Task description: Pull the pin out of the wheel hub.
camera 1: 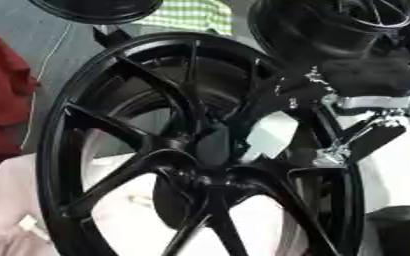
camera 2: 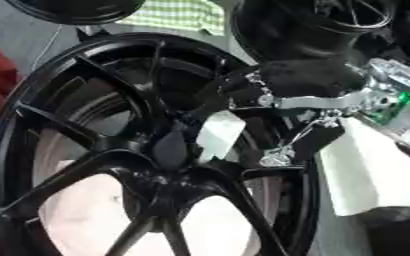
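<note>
Left eye view gives us the glossy black multi-spoke alloy wheel (camera 1: 200, 150) lying face up, filling most of the picture, its face turned toward us and its axle line pointing out at the camera. Our black-and-silver right hand (camera 2: 287, 105) reaches in from the right through the spokes beside the dark wheel hub (camera 2: 169, 150); we cannot tell whether its fingers grasp anything. We cannot make out the pin. Behind stand a second black wheel (camera 1: 331, 25), a red cloth (camera 1: 3, 100) and a green checked cloth (camera 1: 191, 15).
</note>
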Controlling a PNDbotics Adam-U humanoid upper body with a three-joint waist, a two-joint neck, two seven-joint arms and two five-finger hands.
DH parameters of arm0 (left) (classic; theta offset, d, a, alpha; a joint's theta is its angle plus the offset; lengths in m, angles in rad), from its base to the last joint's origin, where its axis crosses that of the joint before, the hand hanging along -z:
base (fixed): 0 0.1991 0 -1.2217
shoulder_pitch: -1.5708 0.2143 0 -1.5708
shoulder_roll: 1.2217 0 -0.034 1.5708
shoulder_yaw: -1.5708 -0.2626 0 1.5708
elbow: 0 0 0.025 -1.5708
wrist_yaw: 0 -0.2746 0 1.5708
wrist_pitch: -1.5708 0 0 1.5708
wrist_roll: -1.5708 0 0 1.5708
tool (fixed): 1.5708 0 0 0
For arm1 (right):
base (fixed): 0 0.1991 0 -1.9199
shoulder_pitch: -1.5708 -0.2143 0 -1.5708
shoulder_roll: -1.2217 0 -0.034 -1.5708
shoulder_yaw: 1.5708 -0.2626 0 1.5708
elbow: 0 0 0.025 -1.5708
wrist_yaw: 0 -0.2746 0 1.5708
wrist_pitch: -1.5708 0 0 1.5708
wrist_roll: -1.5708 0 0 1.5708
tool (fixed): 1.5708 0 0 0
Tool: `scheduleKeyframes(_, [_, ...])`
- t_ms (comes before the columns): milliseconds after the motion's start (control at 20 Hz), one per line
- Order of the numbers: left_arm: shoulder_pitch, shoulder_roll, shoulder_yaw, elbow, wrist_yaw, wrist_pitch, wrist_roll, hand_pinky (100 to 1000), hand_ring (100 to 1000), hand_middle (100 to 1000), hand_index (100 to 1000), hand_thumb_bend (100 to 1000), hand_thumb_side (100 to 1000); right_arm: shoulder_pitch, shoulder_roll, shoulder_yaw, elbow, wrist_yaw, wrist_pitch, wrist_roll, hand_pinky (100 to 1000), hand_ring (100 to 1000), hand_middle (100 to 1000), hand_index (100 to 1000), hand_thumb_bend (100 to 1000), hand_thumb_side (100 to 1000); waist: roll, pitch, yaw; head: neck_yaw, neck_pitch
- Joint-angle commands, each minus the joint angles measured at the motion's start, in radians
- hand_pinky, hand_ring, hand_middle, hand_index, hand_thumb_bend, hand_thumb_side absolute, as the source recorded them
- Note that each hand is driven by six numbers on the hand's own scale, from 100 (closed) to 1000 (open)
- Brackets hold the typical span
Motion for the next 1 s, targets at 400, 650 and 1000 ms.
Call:
scheduleKeyframes(400, [0.001,0.005,0.003,-0.021,0.006,0.004,-0.003,716,741,626,819,137,805,-0.010,-0.015,0.000,-0.006,-0.021,0.012,0.005,894,895,681,876,100,100,0.010,-0.015,-0.001,-0.004,-0.029])
scheduleKeyframes(650, [0.005,0.005,0.004,-0.021,0.007,0.004,-0.001,716,741,627,819,138,807,-0.012,-0.010,0.010,-0.006,-0.027,0.016,0.002,888,876,586,811,100,100,0.010,-0.013,-0.002,-0.004,-0.029])
scheduleKeyframes(1000, [0.005,0.002,0.004,-0.021,0.008,0.004,-0.002,716,742,627,820,138,807,-0.016,-0.011,0.021,-0.006,-0.092,0.035,-0.003,857,802,420,660,100,100,0.010,-0.015,0.000,-0.006,-0.034])
